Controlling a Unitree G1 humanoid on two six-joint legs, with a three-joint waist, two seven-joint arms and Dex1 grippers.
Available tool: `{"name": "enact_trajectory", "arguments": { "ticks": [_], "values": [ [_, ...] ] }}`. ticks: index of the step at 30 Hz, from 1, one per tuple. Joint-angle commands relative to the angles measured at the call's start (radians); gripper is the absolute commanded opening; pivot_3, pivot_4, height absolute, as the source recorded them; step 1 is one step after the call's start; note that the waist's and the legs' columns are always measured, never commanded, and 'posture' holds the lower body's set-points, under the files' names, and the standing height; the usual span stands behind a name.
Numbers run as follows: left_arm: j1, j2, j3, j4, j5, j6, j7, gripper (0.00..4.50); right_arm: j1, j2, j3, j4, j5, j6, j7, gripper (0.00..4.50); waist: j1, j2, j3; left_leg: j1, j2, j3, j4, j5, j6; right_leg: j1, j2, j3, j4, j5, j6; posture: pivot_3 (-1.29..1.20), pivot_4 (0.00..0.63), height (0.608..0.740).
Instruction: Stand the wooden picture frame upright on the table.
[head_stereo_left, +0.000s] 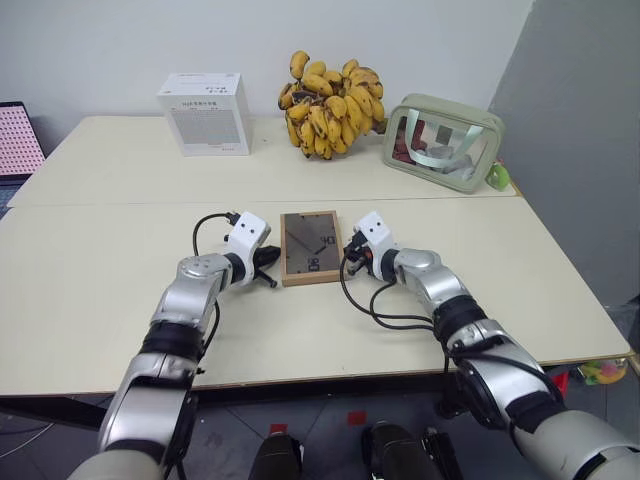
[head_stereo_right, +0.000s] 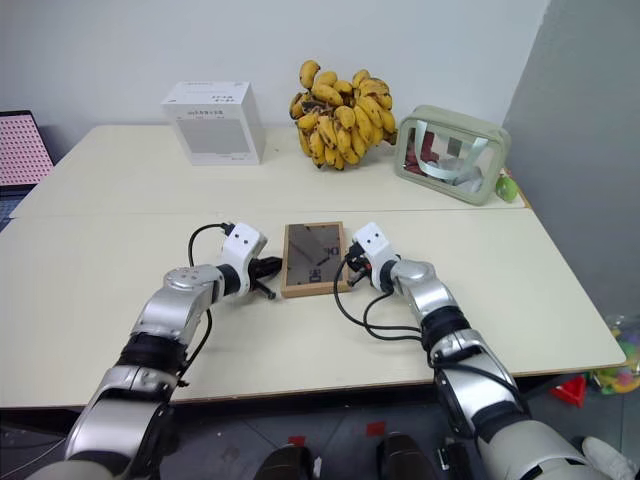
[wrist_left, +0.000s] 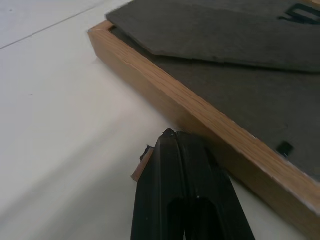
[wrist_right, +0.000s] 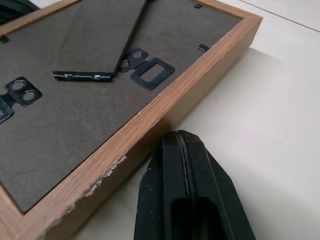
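Wooden picture frame (wrist_right: 150, 107) back: sawtooth hanger (wrist_right: 152, 75) close-up

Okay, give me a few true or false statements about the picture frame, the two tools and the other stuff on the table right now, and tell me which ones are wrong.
1. The wooden picture frame lies flat on the table with its dark back panel facing up. True.
2. The left tool is open wide. False: its fingers are shut together, next to the frame's left edge.
3. The right tool is shut, at the frame's right edge. True.
4. The frame already stands upright on its stand. False: it lies flat, not yet raised.
5. The bananas sit between the white box and the green-rimmed clear pouch. True.
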Motion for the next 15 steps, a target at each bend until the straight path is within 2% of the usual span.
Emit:
{"name": "enact_trajectory", "arguments": {
  "ticks": [1,4,7,11,13,15],
  "values": [
    [0.053,0.004,-0.051,-0.247,-0.059,0.129,-0.070,0.02,0.115,-0.077,0.072,-0.340,0.002,0.129,0.121,0.00,0.004,0.000,0.000,0.000,0.000,0.000,0.000,0.000,0.000,0.000,0.000,0.000,0.000,0.000,0.000,0.00,0.150,0.740],
    [0.119,0.038,-0.059,-0.424,-0.104,0.255,-0.102,0.02,0.244,-0.194,0.107,-0.594,0.012,0.248,0.192,0.00,0.006,0.000,0.000,0.000,0.000,0.000,0.001,0.000,0.000,0.001,0.000,0.000,0.000,0.000,0.000,0.00,0.150,0.740],
    [0.183,0.115,-0.067,-0.533,-0.114,0.339,-0.132,0.02,0.332,-0.320,0.117,-0.738,-0.017,0.287,0.222,0.00,0.003,0.000,0.000,0.002,0.000,0.000,0.002,0.000,0.000,0.001,0.000,0.000,0.000,-0.004,-0.005,0.00,0.150,0.740],
    [0.253,0.217,-0.011,-0.560,-0.156,0.402,-0.176,0.02,0.365,-0.414,0.074,-0.750,-0.035,0.260,0.202,0.00,-0.007,0.000,0.000,0.007,0.001,0.000,0.003,0.000,0.000,0.004,0.001,0.001,0.001,-0.005,-0.007,0.00,0.150,0.740],
    [0.262,0.236,0.057,-0.550,-0.236,0.459,-0.206,0.02,0.358,-0.418,0.033,-0.717,-0.009,0.267,0.180,0.00,-0.010,0.000,0.000,0.011,0.001,0.000,0.003,0.000,0.000,0.007,0.000,0.001,0.000,-0.005,-0.007,0.00,0.150,0.740],
    [0.238,0.230,0.155,-0.513,-0.368,0.624,-0.244,0.37,0.347,-0.421,0.019,-0.679,-0.007,0.231,0.167,0.00,-0.011,0.000,0.000,0.015,0.001,-0.001,0.003,0.000,0.000,0.010,-0.001,0.000,-0.004,-0.005,-0.007,0.00,0.150,0.740]
  ]
}}
